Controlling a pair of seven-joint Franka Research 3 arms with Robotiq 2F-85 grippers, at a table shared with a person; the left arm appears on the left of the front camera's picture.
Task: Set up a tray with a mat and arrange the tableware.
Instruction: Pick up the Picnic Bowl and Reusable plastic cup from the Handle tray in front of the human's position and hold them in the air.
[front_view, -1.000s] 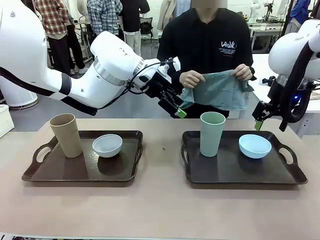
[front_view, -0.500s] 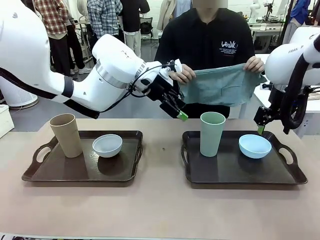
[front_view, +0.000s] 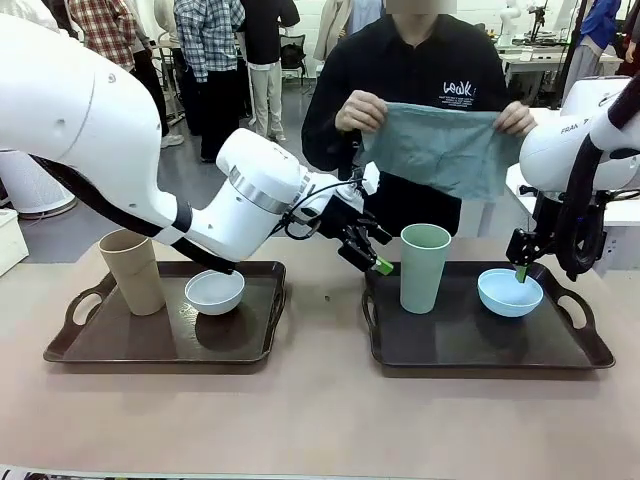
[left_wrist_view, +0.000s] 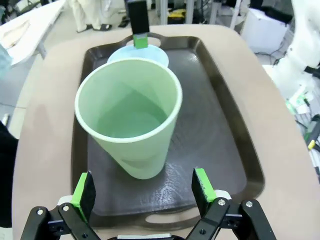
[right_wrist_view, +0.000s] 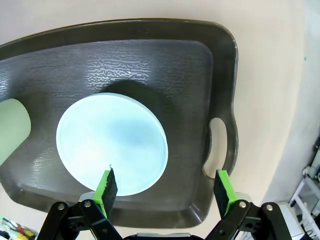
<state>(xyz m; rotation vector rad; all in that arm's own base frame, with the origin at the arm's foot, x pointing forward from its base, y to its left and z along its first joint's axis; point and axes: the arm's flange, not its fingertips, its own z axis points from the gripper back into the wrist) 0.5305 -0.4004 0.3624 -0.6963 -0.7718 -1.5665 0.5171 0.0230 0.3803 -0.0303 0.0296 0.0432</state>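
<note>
On right arm over light blue bowl: "FRAN".

Front cam faces across the table at the person from robot side; left wrist cam looks down close at pale green cup, right wrist cam straight down at light blue bowl; all three share the right-hand tray.

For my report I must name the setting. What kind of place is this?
Probably a robotics laboratory: a white left arm and right arm reach over a tray on a table, a person across it holds up a cloth, and more people and a work bench show behind.
</note>
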